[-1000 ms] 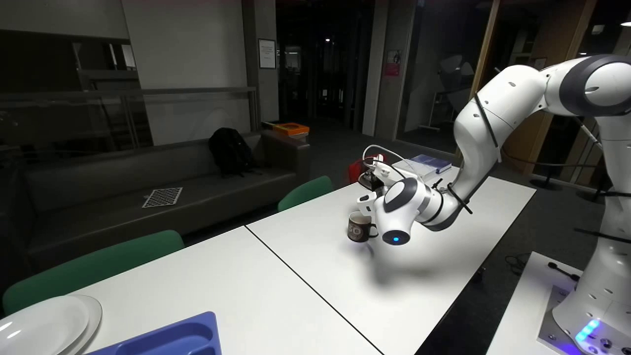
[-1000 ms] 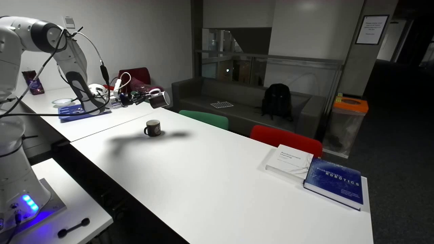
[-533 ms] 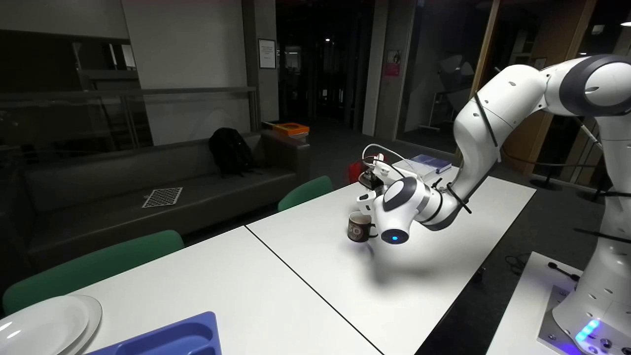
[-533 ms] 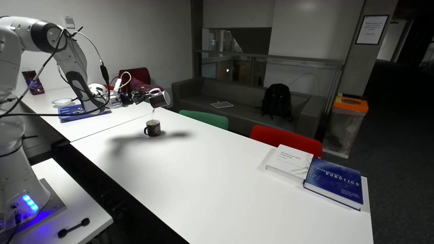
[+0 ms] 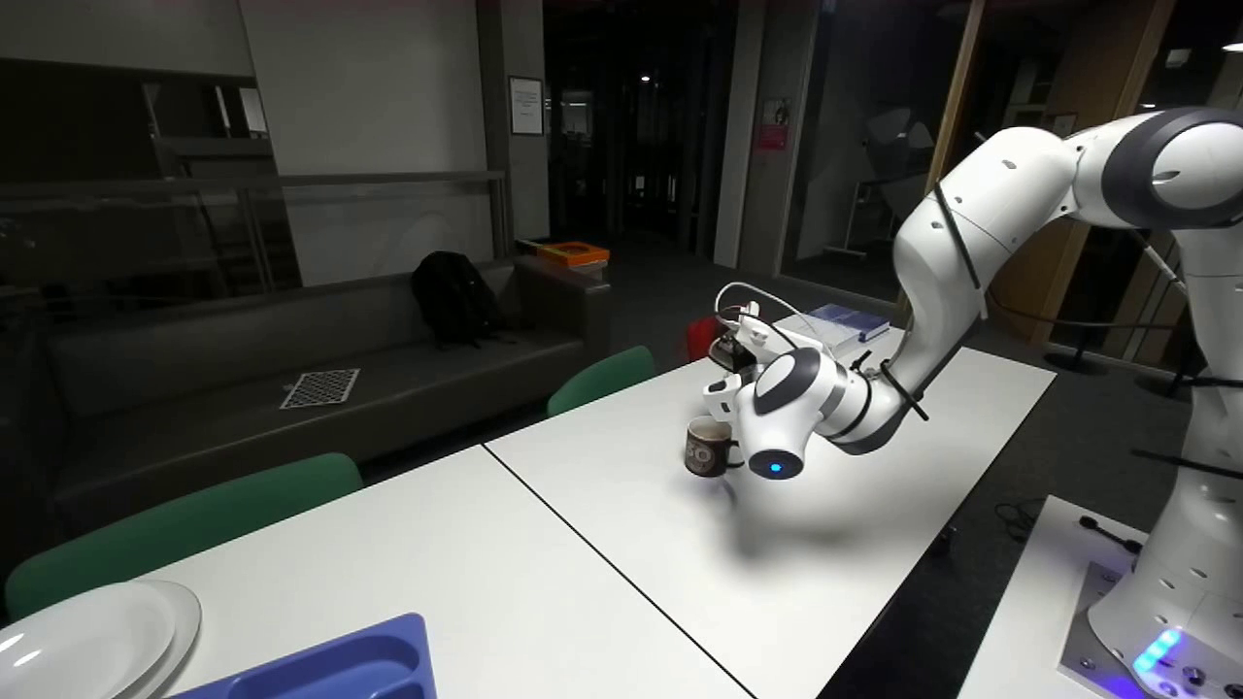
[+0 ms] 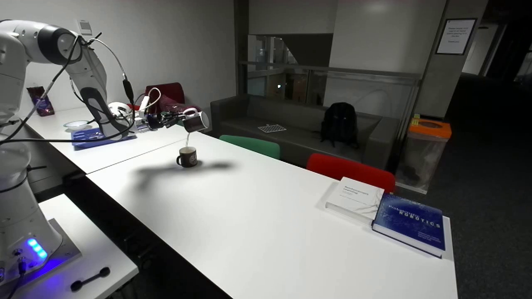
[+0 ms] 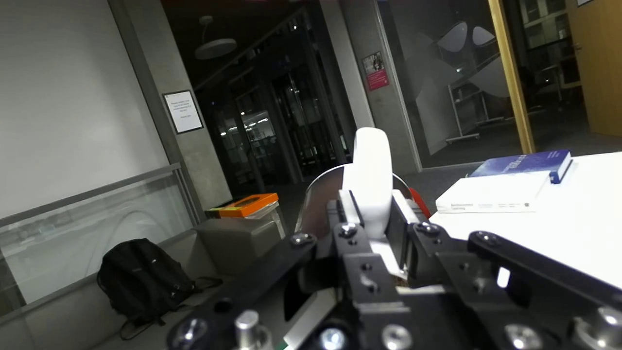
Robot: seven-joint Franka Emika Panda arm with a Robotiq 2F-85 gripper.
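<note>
My gripper (image 7: 373, 209) is shut on the white handle (image 7: 372, 165) of a mug, with one pad on each side of it. In an exterior view this mug (image 6: 193, 123), dark outside with a white rim, hangs tilted in the air, mouth tipped forward and down. A thin pale stream (image 6: 187, 139) runs from its lower rim to a second, dark mug (image 6: 189, 158) standing upright below. That dark mug (image 5: 706, 451) shows pale lettering and a black handle. The held mug is hidden behind the wrist in the view with the blue tray in front.
A blue tray (image 5: 379, 660) and stacked white plates (image 5: 97, 636) lie on the far table section. At the opposite end lie a white book (image 6: 356, 198) and a blue book (image 6: 409, 224). Green (image 6: 249, 145) and red (image 6: 351, 170) chairs line the long edge.
The stream between the held mug and the dark mug was absent one second ago and appears by half a second ago. The arm's wrist has turned very slightly; the dark mug has not moved.
</note>
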